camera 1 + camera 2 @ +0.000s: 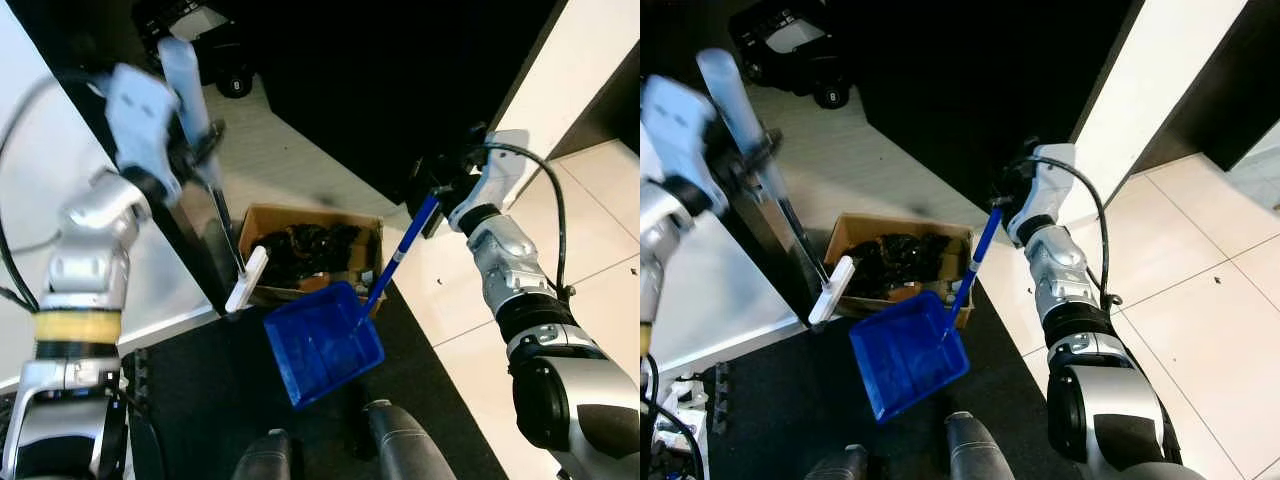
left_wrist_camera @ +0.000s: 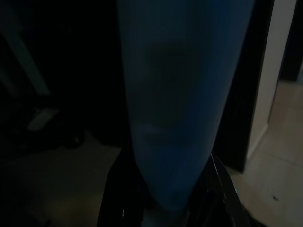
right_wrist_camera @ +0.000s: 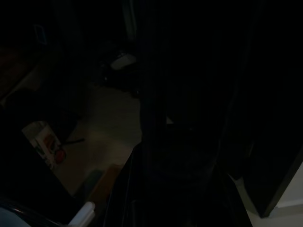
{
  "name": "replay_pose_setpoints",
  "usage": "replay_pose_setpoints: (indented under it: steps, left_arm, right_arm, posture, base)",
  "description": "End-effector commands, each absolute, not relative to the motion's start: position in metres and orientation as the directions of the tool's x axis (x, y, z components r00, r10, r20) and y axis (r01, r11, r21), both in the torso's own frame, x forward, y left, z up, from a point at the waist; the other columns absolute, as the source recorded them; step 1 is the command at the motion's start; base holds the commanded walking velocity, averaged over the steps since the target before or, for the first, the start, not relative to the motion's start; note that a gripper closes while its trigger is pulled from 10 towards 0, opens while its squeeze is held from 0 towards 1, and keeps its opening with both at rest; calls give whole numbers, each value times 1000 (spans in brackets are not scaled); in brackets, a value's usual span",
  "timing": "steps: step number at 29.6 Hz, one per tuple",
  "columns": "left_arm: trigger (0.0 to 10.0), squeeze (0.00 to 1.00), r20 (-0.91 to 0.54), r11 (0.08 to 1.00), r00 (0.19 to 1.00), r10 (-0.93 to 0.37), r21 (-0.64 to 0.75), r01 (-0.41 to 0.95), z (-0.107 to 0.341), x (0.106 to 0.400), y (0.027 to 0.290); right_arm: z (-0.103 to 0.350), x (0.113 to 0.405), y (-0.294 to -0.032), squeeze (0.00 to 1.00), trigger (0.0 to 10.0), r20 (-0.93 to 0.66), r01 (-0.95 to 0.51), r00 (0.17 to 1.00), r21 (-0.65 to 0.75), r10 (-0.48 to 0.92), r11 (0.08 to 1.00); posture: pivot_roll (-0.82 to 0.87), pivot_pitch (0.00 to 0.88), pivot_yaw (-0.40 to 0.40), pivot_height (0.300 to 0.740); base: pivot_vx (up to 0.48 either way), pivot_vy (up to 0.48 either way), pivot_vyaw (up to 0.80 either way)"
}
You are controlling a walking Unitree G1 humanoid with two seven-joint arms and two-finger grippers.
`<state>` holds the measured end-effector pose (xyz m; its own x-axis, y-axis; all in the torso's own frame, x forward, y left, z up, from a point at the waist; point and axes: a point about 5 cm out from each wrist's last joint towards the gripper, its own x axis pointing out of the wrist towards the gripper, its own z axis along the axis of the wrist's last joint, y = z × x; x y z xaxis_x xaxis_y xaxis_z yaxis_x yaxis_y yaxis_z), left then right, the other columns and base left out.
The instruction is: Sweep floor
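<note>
Here, your right gripper (image 1: 437,192) is clenched on the top of the blue dustpan's (image 1: 322,343) long handle (image 1: 400,250), high up beside the dark doorway. The handle slants down toward you, and the pan hangs tilted over the dark mat (image 1: 200,400), its far corner just at the near edge of the cardboard box (image 1: 262,218). The pan's open mouth faces left.

Your left gripper (image 1: 195,155) grasps the pale grip of the brush (image 1: 830,290); in the left wrist view that grip (image 2: 180,104) sits between the black fingers (image 2: 222,189). The thin shaft runs down along the edge of a dark upright panel (image 1: 195,245), and the white brush head rests against the box's near left corner, just beside the pan's upper left corner.

The box sits on the pale floor (image 1: 290,160) at the mat's far edge and holds a dark heap of rubbish (image 1: 305,248). You have little room between panel and box: the brush head fills that gap. Beyond the box the pale floor opens up toward a black wheeled object (image 1: 205,45) at the far left. To your right, white tile floor (image 1: 590,210) lies open past a white wall edge (image 1: 560,75). Your two feet (image 1: 400,440) stand on the mat just below the pan.

The right wrist view is very dark; only dim floor and a white brush end (image 3: 83,215) can be made out.
</note>
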<state>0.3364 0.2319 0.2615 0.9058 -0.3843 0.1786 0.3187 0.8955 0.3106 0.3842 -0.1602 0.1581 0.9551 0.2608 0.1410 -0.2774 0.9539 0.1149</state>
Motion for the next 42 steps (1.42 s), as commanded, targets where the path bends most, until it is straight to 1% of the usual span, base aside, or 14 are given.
replay_pose_setpoints:
  steps: [1,2,5,9,11,12,16,18,21,26,29,33,39,42]
  left_arm:
    - [10000,0,155,856,879,-451,353,377,272,335,226]
    - [10000,0,155,856,879,-451,353,377,272,335,226]
    - [10000,0,-14,750,817,-577,386,536,274,324,232]
    - [10000,0,-43,739,812,-583,387,551,274,321,236]
    - [10000,0,-92,722,802,-590,384,576,272,316,242]
    - [10000,0,-155,702,784,-602,366,611,273,306,253]
    - [10000,0,-113,718,786,-607,347,604,286,300,262]
    - [10000,0,-14,747,782,-623,287,600,309,293,273]
    - [10000,0,-64,737,780,-623,285,612,309,287,282]
    - [10000,0,-246,722,786,-567,312,618,292,279,296]
    - [10000,0,-347,714,748,-566,248,655,277,269,298]
    - [10000,0,-399,725,735,-549,210,656,273,261,301]
    - [10000,0,-512,778,758,-405,243,580,244,263,311]
    - [10000,0,-535,847,795,-285,247,470,210,270,309]
  right_arm:
    - [170,387,-162,0,10000,180,-270,952,118,247,956]
    - [170,387,-162,0,10000,180,-270,952,118,247,956]
    - [173,390,-162,0,10000,164,-276,952,97,258,956]
    - [173,390,-162,0,10000,162,-280,951,96,262,955]
    - [173,390,-163,0,10000,158,-282,951,94,265,955]
    - [173,390,-163,0,10000,152,-285,951,93,269,954]
    - [174,391,-164,0,10000,150,-285,951,92,269,954]
    - [175,391,-163,0,10000,148,-285,951,91,271,954]
    - [174,392,-163,0,10000,143,-287,951,90,273,954]
    - [173,392,-163,0,10000,135,-289,952,90,275,953]
    - [173,392,-163,0,10000,125,-288,953,89,277,953]
    - [173,393,-165,0,10000,119,-284,955,84,273,955]
    - [172,392,-165,0,10000,113,-283,955,82,273,956]
    - [169,392,-164,0,10000,107,-279,957,79,270,957]
  posture:
    - [22,129,-36,740]
    - [22,129,-36,740]
    - [22,130,-34,740]
    - [22,130,-35,740]
    - [23,130,-35,740]
    - [26,128,-37,740]
    - [28,128,-39,740]
    - [31,126,-41,740]
    - [31,127,-41,740]
    - [35,127,-43,740]
    - [31,124,-43,740]
    - [37,124,-46,740]
    - [39,122,-47,740]
    - [40,121,-46,740]
  base:
    - [0,0,0]
    - [0,0,0]
    - [0,0,0]
    - [0,0,0]
    - [0,0,0]
    - [0,0,0]
    - [0,0,0]
    - [0,0,0]
    - [0,0,0]
    - [0,0,0]
    - [0,0,0]
    - [0,0,0]
    - [0,0,0]
    - [0,0,0]
